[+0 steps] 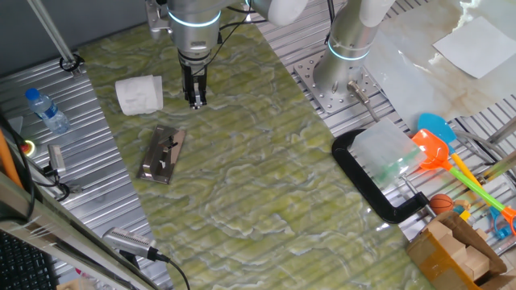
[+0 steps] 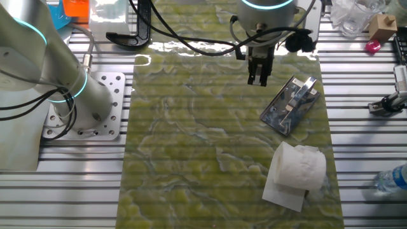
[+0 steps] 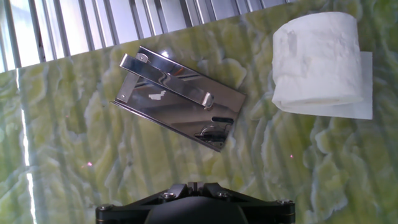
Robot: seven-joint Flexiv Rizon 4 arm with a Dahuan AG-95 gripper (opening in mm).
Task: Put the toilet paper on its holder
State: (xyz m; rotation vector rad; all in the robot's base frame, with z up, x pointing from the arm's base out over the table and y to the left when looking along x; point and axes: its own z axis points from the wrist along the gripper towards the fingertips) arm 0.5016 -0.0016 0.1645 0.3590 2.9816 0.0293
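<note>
The toilet paper (image 1: 139, 94) is a white roll lying on its side on the green mat, with a loose sheet trailing under it (image 2: 297, 168). The holder (image 1: 162, 153) is a shiny metal plate with a bar along its middle, flat on the mat near the roll (image 2: 289, 105). My gripper (image 1: 196, 101) hangs above the mat, to the right of the roll and beyond the holder, fingers pressed together and holding nothing (image 2: 257, 77). The hand view looks down on the holder (image 3: 180, 96) and the roll (image 3: 317, 59); only the gripper's black body shows at the bottom edge.
A second arm's base (image 1: 347, 48) stands on a bolted plate right of the mat. A big black C-shaped clamp (image 1: 379, 181) lies further right, beside coloured toys (image 1: 439, 145) and a cardboard box (image 1: 455, 250). A water bottle (image 1: 46, 110) rests on the slatted metal at the left.
</note>
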